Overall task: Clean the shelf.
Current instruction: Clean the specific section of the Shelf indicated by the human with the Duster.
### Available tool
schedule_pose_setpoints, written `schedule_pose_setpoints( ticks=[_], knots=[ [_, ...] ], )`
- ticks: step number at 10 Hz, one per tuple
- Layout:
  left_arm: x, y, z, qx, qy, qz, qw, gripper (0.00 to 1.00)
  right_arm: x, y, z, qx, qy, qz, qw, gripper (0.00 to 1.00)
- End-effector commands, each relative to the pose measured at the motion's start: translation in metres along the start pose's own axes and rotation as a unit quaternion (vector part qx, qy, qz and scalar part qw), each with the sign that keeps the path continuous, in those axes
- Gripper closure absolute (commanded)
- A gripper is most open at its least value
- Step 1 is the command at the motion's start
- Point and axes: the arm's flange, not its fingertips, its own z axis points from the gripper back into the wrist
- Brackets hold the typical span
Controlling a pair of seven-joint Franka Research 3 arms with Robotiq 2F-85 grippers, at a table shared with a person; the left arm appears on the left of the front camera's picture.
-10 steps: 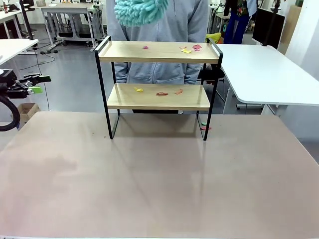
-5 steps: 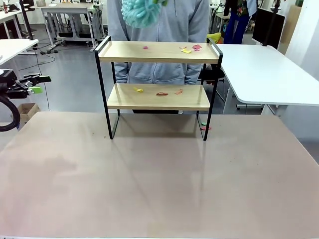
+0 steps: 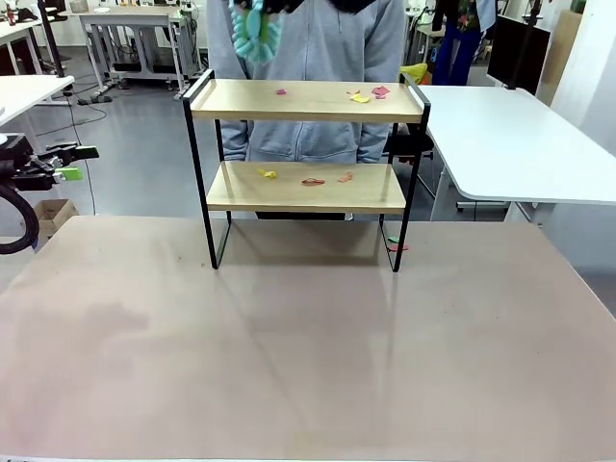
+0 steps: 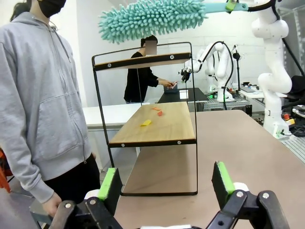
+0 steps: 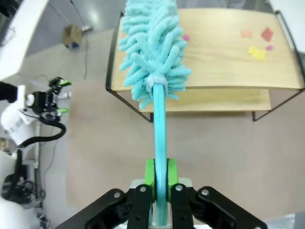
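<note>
Gripping a teal duster (image 5: 150, 47), right claw (image 5: 160, 172) hovers above the shelf (image 5: 224, 59).

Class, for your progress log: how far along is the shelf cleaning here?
Done: the right pincer grips the duster. In hand: its head hovers over the shelf. Left: paper scraps lie on it, top and bottom; left pincer open, off to the side.

This looks like a lab. White work tables (image 3: 520, 135) stand at 2 o'clock, and loose cables (image 3: 85, 96) cross the grey floor (image 3: 144, 164) at 10 o'clock. The dark panel (image 3: 515, 48) at 1 o'clock is perhaps a monitor.
</note>
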Motion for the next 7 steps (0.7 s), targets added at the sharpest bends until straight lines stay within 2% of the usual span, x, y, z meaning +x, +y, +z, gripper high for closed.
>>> schedule_pose_setpoints(
  ticks=[1,4,6,7],
  knots=[
    [0.004,-0.002,0.000,0.000,-0.001,-0.003,1.000,0.00,0.013,0.039,0.000,0.015,-0.018,-0.011,1.000,0.87],
    [0.004,-0.002,0.000,0.000,-0.001,-0.003,1.000,0.00,0.002,0.070,-0.025,0.009,-0.026,-0.020,0.999,0.87],
    [0.004,-0.002,0.000,0.000,-0.001,-0.003,1.000,0.00,-0.003,0.077,-0.036,0.000,-0.042,-0.030,0.999,0.87],
    [0.004,-0.002,0.000,0.000,-0.001,-0.003,1.000,0.00,-0.008,0.081,-0.044,-0.008,-0.033,-0.027,0.999,0.87]
  ],
)
